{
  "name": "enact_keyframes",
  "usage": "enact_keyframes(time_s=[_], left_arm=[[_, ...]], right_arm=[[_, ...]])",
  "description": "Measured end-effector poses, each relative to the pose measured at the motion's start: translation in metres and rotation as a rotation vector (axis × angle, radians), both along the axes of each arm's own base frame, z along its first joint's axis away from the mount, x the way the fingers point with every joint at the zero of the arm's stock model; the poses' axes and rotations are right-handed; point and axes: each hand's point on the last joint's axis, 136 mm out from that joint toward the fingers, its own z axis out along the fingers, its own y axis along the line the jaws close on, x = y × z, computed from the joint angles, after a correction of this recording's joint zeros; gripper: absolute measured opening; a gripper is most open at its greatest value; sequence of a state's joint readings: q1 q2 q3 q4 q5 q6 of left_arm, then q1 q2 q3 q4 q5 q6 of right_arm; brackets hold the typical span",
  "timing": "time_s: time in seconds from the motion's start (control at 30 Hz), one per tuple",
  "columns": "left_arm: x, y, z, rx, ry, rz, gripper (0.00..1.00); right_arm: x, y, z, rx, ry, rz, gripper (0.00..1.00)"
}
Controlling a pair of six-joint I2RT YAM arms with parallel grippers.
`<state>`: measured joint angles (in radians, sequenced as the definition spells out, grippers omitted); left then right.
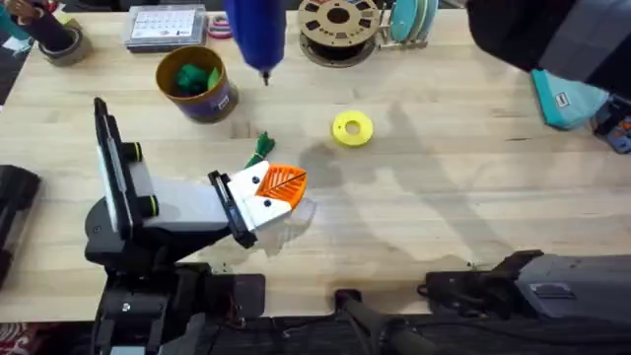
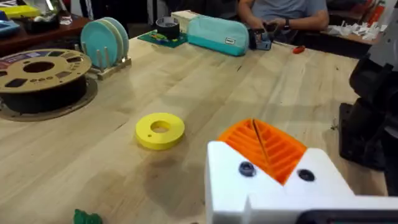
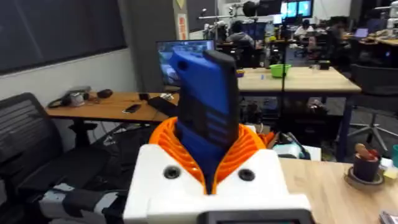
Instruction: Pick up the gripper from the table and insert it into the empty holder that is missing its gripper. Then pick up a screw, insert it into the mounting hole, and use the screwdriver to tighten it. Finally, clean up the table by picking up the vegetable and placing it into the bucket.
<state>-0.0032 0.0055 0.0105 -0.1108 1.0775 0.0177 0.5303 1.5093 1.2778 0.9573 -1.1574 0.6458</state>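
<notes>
Left gripper [image 1: 279, 192]: low over the table near its middle, reaching in from the lower left; both orange ribbed pads [image 2: 264, 146] in place on white finger bases and pressed together, closed on nothing; two dark screws visible on the white holder [image 2: 273, 186] in the left wrist view.

Right gripper [image 3: 208, 165]: raised high above the far side of the table, clamped on the screwdriver [image 3: 208, 106]; blue body standing up between the orange pads in the right wrist view; overhead, the screwdriver [image 1: 254, 35] shows large and blurred, thin tip pointing down toward the table just beside the bucket.

Bucket [image 1: 197, 84]: dark pot with tan-yellow rim, on the far left part of the table; bright green lumps [image 1: 195, 77] inside.

Vegetable [image 1: 261, 148]: small dark green bundle lying on the wood, between the bucket and the left gripper, just beside the gripper's fingers, on their far side; a green scrap [image 2: 87, 218] at the edge of the left wrist view is likely the same item, cannot tell for certain.

Yellow disc [image 1: 352, 129]: flat on the table, right of the vegetable, apart from the left gripper.

Filament spool [image 1: 338, 28]: at the far edge, with teal plates in a rack [image 2: 107, 42] beside it.

Teal pouch [image 2: 217, 34]: far right of the table.
</notes>
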Motion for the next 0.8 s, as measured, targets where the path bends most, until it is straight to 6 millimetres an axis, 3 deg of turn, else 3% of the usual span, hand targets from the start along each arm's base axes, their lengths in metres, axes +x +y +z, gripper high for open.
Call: enact_keyframes(time_s=[0.53, 0.8], left_arm=[[0.000, 0.000, 0.000, 0.000, 0.000, 0.000, 0.004], [0.000, 0.000, 0.000, 0.000, 0.000, 0.000, 0.004]], right_arm=[[-0.026, 0.014, -0.003, -0.011, -0.029, 0.085, 0.026], [-0.035, 0.015, -0.014, 0.015, -0.082, 0.103, 0.025]])
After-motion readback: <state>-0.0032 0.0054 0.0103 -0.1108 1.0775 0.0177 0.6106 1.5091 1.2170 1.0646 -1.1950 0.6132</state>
